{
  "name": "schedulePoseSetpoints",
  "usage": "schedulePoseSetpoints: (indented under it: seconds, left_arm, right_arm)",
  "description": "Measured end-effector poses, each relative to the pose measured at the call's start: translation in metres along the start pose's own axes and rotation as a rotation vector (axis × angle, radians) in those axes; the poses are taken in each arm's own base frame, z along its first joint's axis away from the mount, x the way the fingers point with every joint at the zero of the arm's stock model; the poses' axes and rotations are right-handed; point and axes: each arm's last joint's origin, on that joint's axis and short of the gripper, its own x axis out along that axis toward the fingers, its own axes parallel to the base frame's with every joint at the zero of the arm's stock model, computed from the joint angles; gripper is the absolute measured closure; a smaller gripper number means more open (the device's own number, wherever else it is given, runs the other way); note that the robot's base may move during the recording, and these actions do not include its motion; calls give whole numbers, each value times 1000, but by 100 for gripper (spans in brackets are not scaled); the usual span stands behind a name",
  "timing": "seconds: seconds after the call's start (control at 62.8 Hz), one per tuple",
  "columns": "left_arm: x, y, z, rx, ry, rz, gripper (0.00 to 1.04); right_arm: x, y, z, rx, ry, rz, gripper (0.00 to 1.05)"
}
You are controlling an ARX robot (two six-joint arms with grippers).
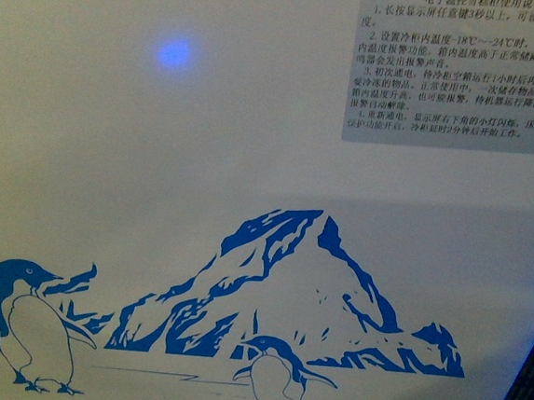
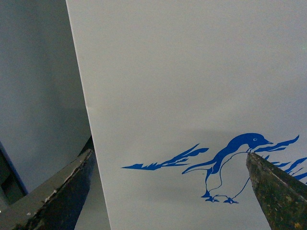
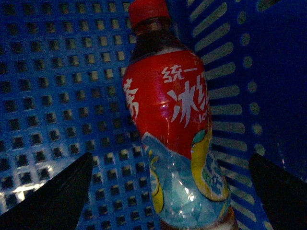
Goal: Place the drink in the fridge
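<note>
Inside the blue basket [image 3: 57, 72], the right gripper [image 3: 170, 158] gapes wide around the drink [image 3: 168, 96] without touching it; the left gripper [image 2: 168, 153], equally spread and empty, faces the fridge [image 2: 192, 72].

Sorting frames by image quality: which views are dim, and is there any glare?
Front view: fridge evenly lit, one blue glare spot. Left wrist view: bright, faint shadow by the penguin print. Right wrist view: dim, blue-tinted, yet the drink in the basket reads clearly.
</note>
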Motion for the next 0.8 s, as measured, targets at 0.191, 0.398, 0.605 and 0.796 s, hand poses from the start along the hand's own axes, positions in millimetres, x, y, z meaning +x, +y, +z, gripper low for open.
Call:
schedulePoseSetpoints:
  seconds: [0.191, 0.398, 0.605, 0.796]
  left_arm:
    - [0, 0, 0, 0, 0, 0, 8]
    - [0, 0, 0, 0, 0, 0, 8]
    - [0, 0, 0, 0, 0, 0, 8]
    - [0, 0, 0, 0, 0, 0, 8]
  right_arm:
    - [30, 7, -4, 29, 40, -22, 7]
    - [49, 4, -3, 95, 71, -31, 7]
    - [60, -3, -4, 132, 91, -41, 7]
    - [68, -6, -9, 143, 117, -33, 7]
